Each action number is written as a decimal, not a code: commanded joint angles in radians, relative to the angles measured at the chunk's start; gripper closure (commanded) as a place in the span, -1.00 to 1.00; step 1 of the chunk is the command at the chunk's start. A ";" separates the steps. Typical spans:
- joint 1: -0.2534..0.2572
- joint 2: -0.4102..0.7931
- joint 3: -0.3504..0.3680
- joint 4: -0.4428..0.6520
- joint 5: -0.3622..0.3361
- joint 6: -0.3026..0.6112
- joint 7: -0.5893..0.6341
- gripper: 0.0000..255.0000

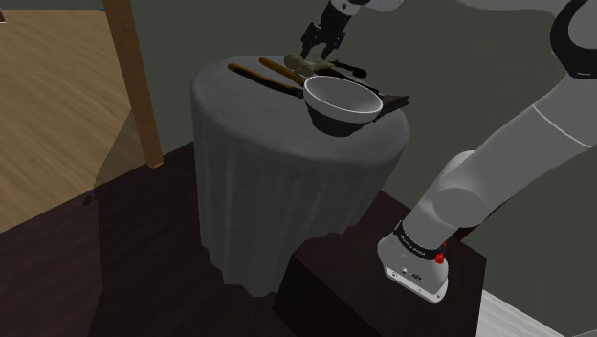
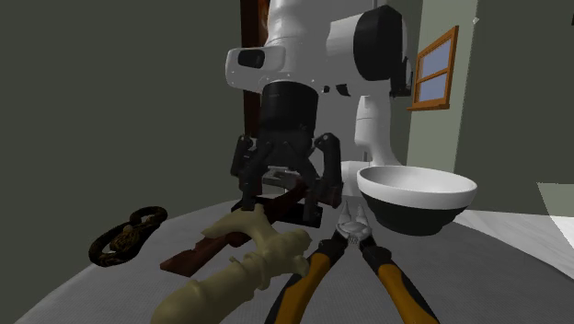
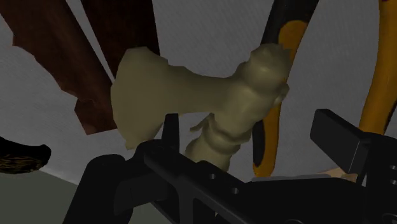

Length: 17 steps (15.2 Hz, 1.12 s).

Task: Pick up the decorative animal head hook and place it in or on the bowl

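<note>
Animal head hook (image 2: 258,262) (image 3: 216,95), cream-coloured with a flared end and a knobbly stem, lies flat on the worktop (image 1: 239,101). We see it directly under the jaws. The jaws are spread, with one on each side of the hook's stem. We cannot tell from the wrist view whether either one touches it.

The worktop is a round table under a grey cloth whose folds hang down to the floor. Several other things lie beside the hook:
- A flat brown wooden piece (image 2: 207,247) (image 3: 70,57) lies partly beneath its flared end.
- A pair of pliers (image 2: 354,237) (image 3: 289,32) with orange and black handles lies just beside its stem.
- A dark coiled thing (image 2: 110,247) lies apart, toward the second exterior view's left.

The bowl (image 1: 337,123) (image 2: 419,189) is white inside and dark outside. It stands upright with its mouth open upward, near the jaws on the second exterior view's right.

In the shoulder view the bowl sits close to the worktop's edge on the stand's side. The tools lie across the far half. Bare cloth runs toward that view's left rim.

The stand (image 1: 383,297), a dark box, is just beside the hanging cloth. The white arm (image 1: 517,144) rises from it and bends over the bowl toward the far edge.

The floor (image 1: 96,278) around the table is dark planks, with a paler wooden floor (image 1: 48,96) beyond. A slanted wooden post (image 1: 134,81) stands to the shoulder view's left of the table. The walls are dull grey-green. A wood-framed window (image 2: 432,69) shows behind the arm in the second exterior view.
</note>
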<state>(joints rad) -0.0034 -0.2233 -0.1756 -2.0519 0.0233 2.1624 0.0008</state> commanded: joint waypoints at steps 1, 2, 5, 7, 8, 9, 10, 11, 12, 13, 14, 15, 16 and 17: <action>0.000 0.061 -0.017 0.044 0.031 0.043 -0.026 -1.00; 0.000 0.080 -0.021 0.060 0.041 0.053 -0.033 -1.00; 0.001 0.101 -0.021 0.045 0.048 0.088 -0.038 -1.00; 0.002 0.116 -0.022 0.037 0.053 0.111 -0.041 -1.00; 0.002 0.124 -0.022 0.033 0.055 0.123 -0.043 -1.00; 0.003 0.132 -0.022 0.029 0.058 0.134 -0.045 -1.00; 0.003 0.137 -0.022 0.027 0.059 0.141 -0.046 -1.00; 0.003 0.137 -0.022 0.027 0.059 0.141 -0.046 -1.00; 0.003 0.137 -0.022 0.027 0.059 0.141 -0.046 -1.00; 0.003 0.137 -0.022 0.027 0.059 0.141 -0.046 -1.00; 0.003 0.137 -0.022 0.027 0.059 0.141 -0.046 -1.00; 0.003 0.137 -0.022 0.027 0.059 0.141 -0.046 -1.00; 0.003 0.137 -0.022 0.027 0.059 0.141 -0.046 -1.00; 0.003 0.137 -0.022 0.027 0.059 0.141 -0.046 -1.00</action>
<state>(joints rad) -0.0005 -0.0868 -0.1975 -2.0240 0.0826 2.3034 -0.0447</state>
